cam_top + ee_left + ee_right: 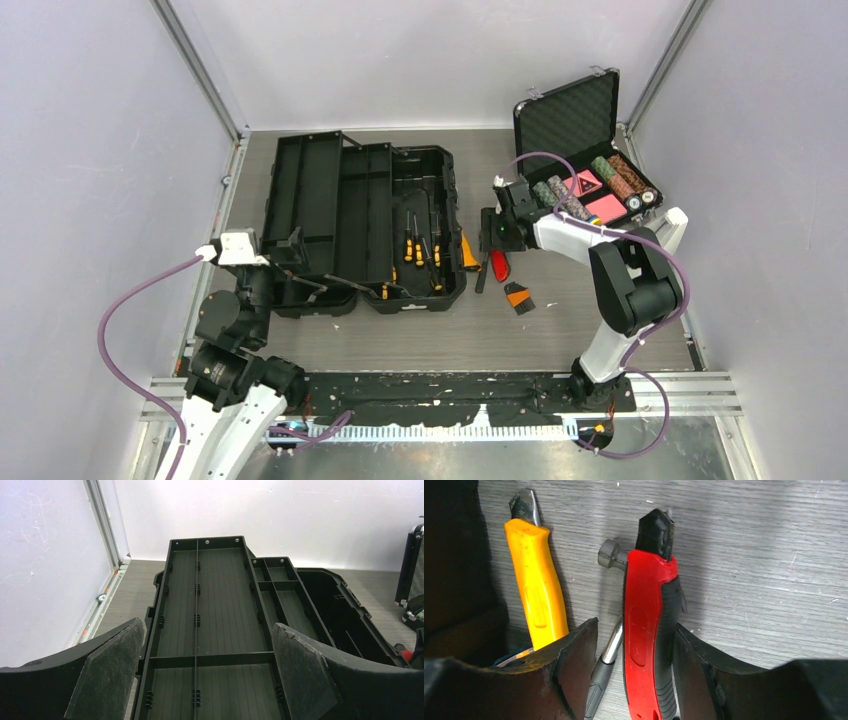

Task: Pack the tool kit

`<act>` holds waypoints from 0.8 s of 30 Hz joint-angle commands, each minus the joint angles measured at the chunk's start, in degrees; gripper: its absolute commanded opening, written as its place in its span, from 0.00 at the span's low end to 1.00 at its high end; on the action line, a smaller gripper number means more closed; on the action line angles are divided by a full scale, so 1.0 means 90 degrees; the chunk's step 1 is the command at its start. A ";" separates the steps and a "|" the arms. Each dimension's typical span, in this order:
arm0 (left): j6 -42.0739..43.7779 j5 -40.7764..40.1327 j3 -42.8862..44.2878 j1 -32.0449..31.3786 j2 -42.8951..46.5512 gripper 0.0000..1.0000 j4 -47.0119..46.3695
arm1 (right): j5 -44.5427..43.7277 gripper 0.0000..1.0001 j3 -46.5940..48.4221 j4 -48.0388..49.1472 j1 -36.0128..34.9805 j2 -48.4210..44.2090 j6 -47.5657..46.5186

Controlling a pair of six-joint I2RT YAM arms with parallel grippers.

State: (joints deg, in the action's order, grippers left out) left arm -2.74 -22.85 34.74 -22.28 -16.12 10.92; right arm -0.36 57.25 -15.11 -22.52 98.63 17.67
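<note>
Left gripper: jaws spread as wide as they go, nothing between the pads. Ahead of and below them lies the toolbox, laid open. Its ribbed tray runs straight away from the jaws, a narrower tray lies just right of them, and the deep tub is beyond that. Screwdrivers with yellow-and-black handles lie in the tub, well right of these jaws.

Right gripper: jaws about half apart, low over the table, straddling the red-handled tool. Right pad is against or just beside its black edge; cannot tell which. Left pad stands off it, and the chrome shaft of a small metal-headed tool lies in that gap. No firm hold seen. Yellow-handled tool lies outside the left pad. Foam-lined case sits open, right of and beyond these jaws.
</note>
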 commanded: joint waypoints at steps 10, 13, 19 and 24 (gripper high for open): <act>-0.0155 0.0182 0.0140 -0.0024 -0.0044 0.99 -0.0178 | 0.0077 0.25 0.0106 -0.0017 -0.0016 -0.0465 -0.0032; -0.0526 0.0431 0.0382 -0.0022 -0.0323 0.99 -0.0052 | -0.0111 0.20 0.0144 -0.0137 -0.0014 -0.0768 0.0031; -0.1017 0.1859 0.1644 -0.0024 -0.1721 0.99 0.0892 | -0.0440 0.10 0.0061 -0.0302 -0.0017 -0.1532 0.0277; -0.1736 0.3541 0.2360 -0.0024 -0.2939 0.99 0.1168 | -0.0380 0.08 -0.0138 -0.0157 -0.0017 -0.2441 0.0517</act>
State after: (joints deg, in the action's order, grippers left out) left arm -11.88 -5.96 51.92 -22.28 -36.97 18.35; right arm -2.74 56.80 -18.48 -22.50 84.33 19.70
